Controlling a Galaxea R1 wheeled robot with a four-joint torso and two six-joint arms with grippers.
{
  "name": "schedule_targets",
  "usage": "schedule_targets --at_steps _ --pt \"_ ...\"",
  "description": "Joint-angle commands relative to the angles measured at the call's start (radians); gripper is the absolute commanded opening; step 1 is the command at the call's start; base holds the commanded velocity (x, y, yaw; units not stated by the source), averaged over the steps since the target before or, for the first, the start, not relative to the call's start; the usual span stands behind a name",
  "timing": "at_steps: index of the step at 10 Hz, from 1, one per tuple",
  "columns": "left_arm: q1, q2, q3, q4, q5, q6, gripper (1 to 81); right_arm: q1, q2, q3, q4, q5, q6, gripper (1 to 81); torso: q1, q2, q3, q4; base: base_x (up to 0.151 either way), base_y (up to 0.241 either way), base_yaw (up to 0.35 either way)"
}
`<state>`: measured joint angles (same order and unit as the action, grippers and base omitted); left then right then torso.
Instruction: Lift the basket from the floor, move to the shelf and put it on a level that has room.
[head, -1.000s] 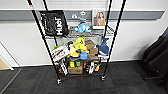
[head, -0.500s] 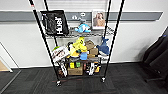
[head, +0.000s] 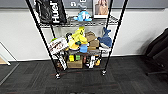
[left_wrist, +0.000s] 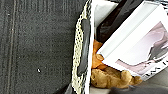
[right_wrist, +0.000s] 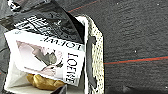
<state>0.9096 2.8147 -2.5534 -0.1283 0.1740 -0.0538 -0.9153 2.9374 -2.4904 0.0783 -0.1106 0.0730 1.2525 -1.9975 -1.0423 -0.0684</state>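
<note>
Head view – shelf (head: 75, 37): standing on small wheels against a pale wall, its black posts rising from the floor (head: 130, 77) of dark carpet.
Head view – upper tier: carrying a black bag (head: 51, 11), a blue plush (head: 82, 16) and a picture box (head: 101, 7).
Head view – lower tiers: crowding with plush toys (head: 77, 38) and cardboard boxes (head: 75, 63).
Left wrist view – basket (left_wrist: 79, 42): showing its cream woven side and a dark loop handle (left_wrist: 83, 47) above the carpet, with a white printed box (left_wrist: 135, 47) and a tan plush (left_wrist: 112, 78) lying inside.
Right wrist view – basket: showing the other handled end, holding the printed box, a black bag and a tan plush, over carpet crossed by a red line (right_wrist: 135, 60).
Grippers: both are released.
</note>
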Motion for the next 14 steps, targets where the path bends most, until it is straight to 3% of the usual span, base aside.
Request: schedule_targets --at_steps 1,2,3,6,13,14 --pt "-0.12 -0.013 -0.002 -0.011 0.074 0.002 81.1 0.114 0.004 0.006 0.02 -0.043 0.004 81.1 0.063 -0.099 -0.092 0.0 0.0 0.0 0.0" --pt "-0.128 -0.012 -0.004 -0.011 0.078 0.002 81.1 0.121 0.008 0.006 0.02 -0.043 0.004 81.1 0.085 -0.133 -0.109 0.0 0.0 0.0 0.0" --pt "-0.142 -0.015 -0.004 -0.013 0.079 0.002 81.1 0.132 0.018 0.006 0.027 -0.044 0.004 81.1 0.106 -0.165 -0.061 0.0 0.0 0.0 0.0" --pt "-0.174 -0.013 -0.028 -0.014 0.088 -0.001 81.1 0.152 0.033 0.004 0.04 -0.072 0.004 81.1 0.154 -0.24 -0.095 0.0 0.0 0.0 0.0" --pt "-0.203 -0.003 -0.038 -0.014 0.117 -0.003 81.1 0.167 0.057 -0.01 0.072 -0.066 0.005 81.1 0.304 -0.48 -0.097 0.0 0.0 0.0 0.0" --pt "-0.203 -0.001 -0.036 -0.014 0.119 -0.004 81.1 0.172 0.059 -0.01 0.086 -0.061 0.004 81.1 0.26 -0.414 -0.097 0.0 0.0 0.0 0.0"
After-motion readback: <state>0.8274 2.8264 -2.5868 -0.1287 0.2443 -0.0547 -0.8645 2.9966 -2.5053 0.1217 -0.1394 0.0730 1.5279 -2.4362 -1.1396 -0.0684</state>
